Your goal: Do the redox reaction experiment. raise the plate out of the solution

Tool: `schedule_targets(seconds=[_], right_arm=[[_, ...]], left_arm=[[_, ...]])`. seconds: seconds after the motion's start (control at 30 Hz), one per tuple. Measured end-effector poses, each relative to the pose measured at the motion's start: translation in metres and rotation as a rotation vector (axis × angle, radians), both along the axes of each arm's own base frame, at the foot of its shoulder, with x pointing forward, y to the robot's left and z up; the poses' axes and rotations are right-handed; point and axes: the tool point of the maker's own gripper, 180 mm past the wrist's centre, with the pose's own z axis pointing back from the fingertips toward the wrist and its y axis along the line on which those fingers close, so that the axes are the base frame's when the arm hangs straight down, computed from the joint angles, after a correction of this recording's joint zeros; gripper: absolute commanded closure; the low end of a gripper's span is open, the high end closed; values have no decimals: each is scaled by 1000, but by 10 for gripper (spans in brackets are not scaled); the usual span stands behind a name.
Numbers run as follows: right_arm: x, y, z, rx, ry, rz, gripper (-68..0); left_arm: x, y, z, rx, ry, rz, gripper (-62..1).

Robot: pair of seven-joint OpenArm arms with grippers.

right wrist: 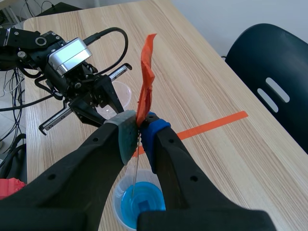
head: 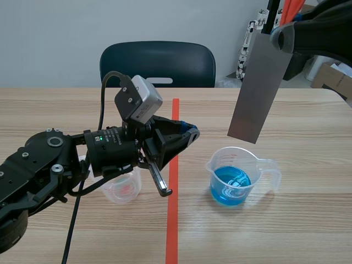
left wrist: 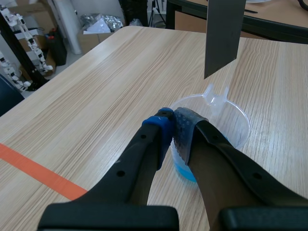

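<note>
Right pincer [right wrist: 140,131] clamping plate [head: 258,88], above blue beaker [head: 234,179]

The plate [head: 258,88] is plain grey. The solution [head: 230,186] in the clear beaker [head: 215,170] is bright blue. The worktop [head: 308,220] is pale wood with fine grain. The chair [head: 157,63] at 12 o'clock is dark blue. The left gripper [left wrist: 173,119] has one blue pad and one grey-green dotted pad.

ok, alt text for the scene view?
The right arm's fingers hold a grey metal plate in the air, its lower edge above a clear beaker of blue solution. The left arm's fingers, shut on nothing, sit near the orange tape line, with a small clear cup partly hidden by that arm.
</note>
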Motion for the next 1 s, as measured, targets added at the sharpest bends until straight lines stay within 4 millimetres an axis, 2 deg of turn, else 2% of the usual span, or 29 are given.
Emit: schedule_targets(seconds=[1.0], right_arm=[[0,0,0,0,0,0,-6]], left_arm=[[0,0,-3,17,8,2,-32]])
